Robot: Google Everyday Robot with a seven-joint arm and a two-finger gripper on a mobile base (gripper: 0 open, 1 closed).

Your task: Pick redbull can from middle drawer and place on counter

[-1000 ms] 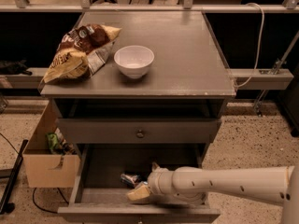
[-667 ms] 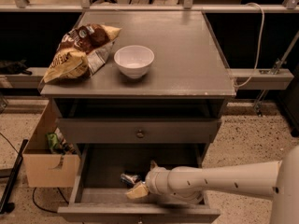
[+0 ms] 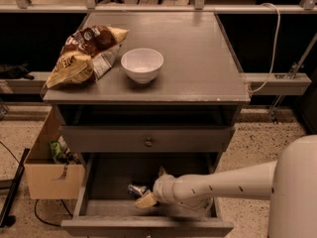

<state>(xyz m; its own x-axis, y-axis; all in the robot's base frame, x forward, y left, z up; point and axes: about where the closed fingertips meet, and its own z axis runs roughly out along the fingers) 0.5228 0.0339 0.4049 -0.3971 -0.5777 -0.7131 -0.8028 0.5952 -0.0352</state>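
The redbull can (image 3: pixel 135 189) lies on its side in the open middle drawer (image 3: pixel 148 226), left of centre, showing a shiny silver end. My gripper (image 3: pixel 151 187) reaches into the drawer from the right on its white arm (image 3: pixel 223 185). Its fingers stand apart right next to the can, a tan one (image 3: pixel 146 201) in front and a light one (image 3: pixel 161 172) behind; the can's right end sits at their gap. The grey counter (image 3: pixel 198 58) is above.
A white bowl (image 3: pixel 142 64) and a brown-and-yellow chip bag (image 3: pixel 81 53) sit on the counter's left half. The drawer above, with a round knob (image 3: pixel 148 142), is partly open. A cardboard box (image 3: pixel 47 170) stands on the floor to the left.
The arm has edged slightly left, deeper into the drawer toward the can. The can has not moved.
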